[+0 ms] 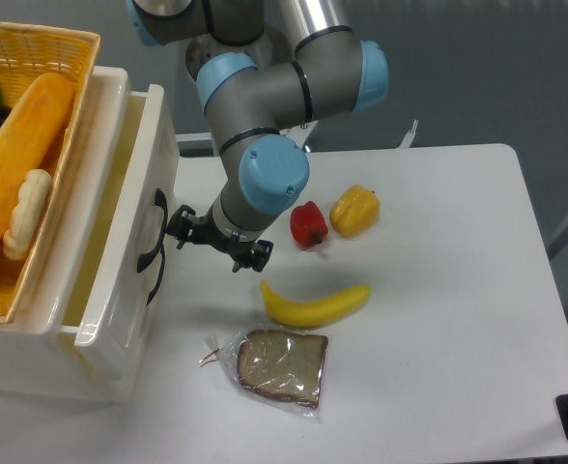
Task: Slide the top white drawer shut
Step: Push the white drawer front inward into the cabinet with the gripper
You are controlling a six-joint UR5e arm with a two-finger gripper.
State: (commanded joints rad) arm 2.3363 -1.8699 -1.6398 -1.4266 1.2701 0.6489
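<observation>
While the top white drawer point(120, 242) stood partly out of the cabinet beneath the yellow basket point(33, 58), the gripper point(183, 227) sat against the drawer's black handle point(152, 253); its fingers were spread open. Right of the drawer lay a banana point(315, 304), bagged bread point(282, 366), a red pepper point(308, 223) and a yellow pepper point(355, 210).

The top white drawer point(129, 213) is shiny white, with a black handle point(151, 253). The basket point(42, 43) is woven yellow. A yellow banana point(315, 304), a red pepper point(308, 223), a yellow pepper point(355, 210) and brown bread point(282, 365) are seen on the white table point(458, 290). The arm point(274, 106) is coloured grey and light blue.
</observation>
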